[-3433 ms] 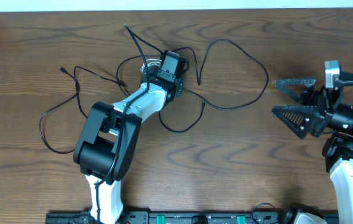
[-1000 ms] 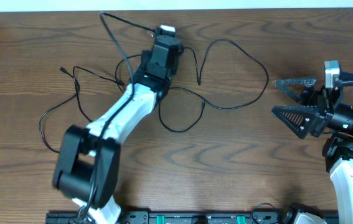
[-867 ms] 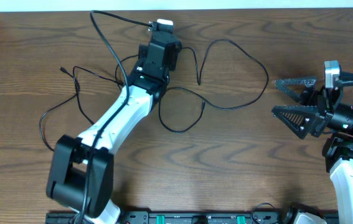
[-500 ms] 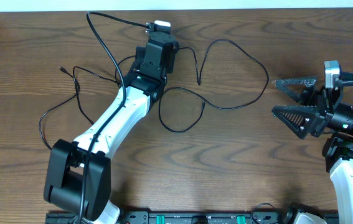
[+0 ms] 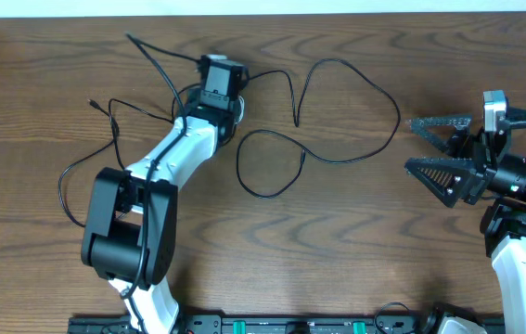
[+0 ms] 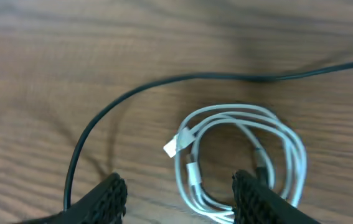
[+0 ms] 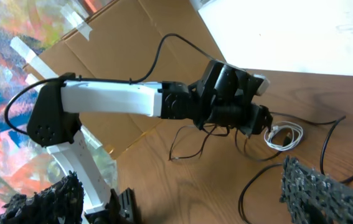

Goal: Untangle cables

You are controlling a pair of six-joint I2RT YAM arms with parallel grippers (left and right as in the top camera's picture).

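One coiled white cable point(image 6: 192, 168)

No text, brand, number or sign can be read in any view. The tabletop point(image 5: 355, 241) and cables point(image 6: 238, 113) carry no legible mark. The cardboard point(image 7: 157, 37) shows only plain brown faces and tape.

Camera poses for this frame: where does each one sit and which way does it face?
Overhead: above the brown wooden table, looking straight down; both arms show, left pincer and right pincer.
Left wrist: looks down at the small coiled white cable; own open fingertips at bottom edge.
Right wrist: faces across the table toward the left arm; own fingertips in bottom corners.
Shared: both wrist views show the white cable.
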